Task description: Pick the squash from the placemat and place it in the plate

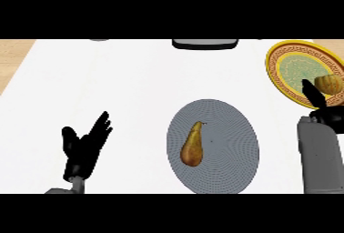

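Yellow-rimmed plate point(308, 68) at the counter's far right already carries the squash point(329, 83) — a ribbed, golden one sitting on the plate's near-right side, so the drop looks done or very nearly. Right hand point(316, 101) is raised just beside it, forearm coming straight up from the lower edge; whether its fingers are spread or curled, I cannot tell. Over on the grey placemat point(232, 159) a pear point(192, 145) lies untouched (a decoy, I'd judge). Left hand point(84, 145) rests at lower left — fingers straight, pointing up, holding nothing.
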Robot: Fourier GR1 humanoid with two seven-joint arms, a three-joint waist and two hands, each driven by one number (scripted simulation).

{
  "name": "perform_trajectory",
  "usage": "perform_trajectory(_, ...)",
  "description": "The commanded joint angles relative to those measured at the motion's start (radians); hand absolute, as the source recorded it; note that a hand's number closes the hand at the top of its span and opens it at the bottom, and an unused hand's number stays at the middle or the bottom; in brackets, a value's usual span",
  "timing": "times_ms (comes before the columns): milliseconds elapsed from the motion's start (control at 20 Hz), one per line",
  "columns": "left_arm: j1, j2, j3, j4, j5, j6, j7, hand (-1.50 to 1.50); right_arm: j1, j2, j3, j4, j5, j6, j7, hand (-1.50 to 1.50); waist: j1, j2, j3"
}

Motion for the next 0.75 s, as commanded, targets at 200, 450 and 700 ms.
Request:
perform_trajectory(200, 0.036, -0.02, 0.032, 0.068, -0.015, -0.042, -0.087, 0.0, 0.096, 0.085, 0.127, -0.043, 0.0, 0.004, 0.015, -1.5, -0.003, 0.0, -0.004)
perform_trajectory(450, -0.009, -0.031, 0.062, 0.086, -0.014, -0.052, -0.052, 0.0, 0.184, 0.113, 0.254, -0.111, 0.112, -0.053, 0.189, -1.5, -0.005, -0.001, -0.004)
perform_trajectory(700, 0.035, -0.023, 0.045, -0.018, -0.039, -0.048, 0.001, 0.0, 0.146, 0.113, 0.318, -0.012, 0.148, -0.154, 0.26, -1.5, 0.0, -0.001, -0.004)
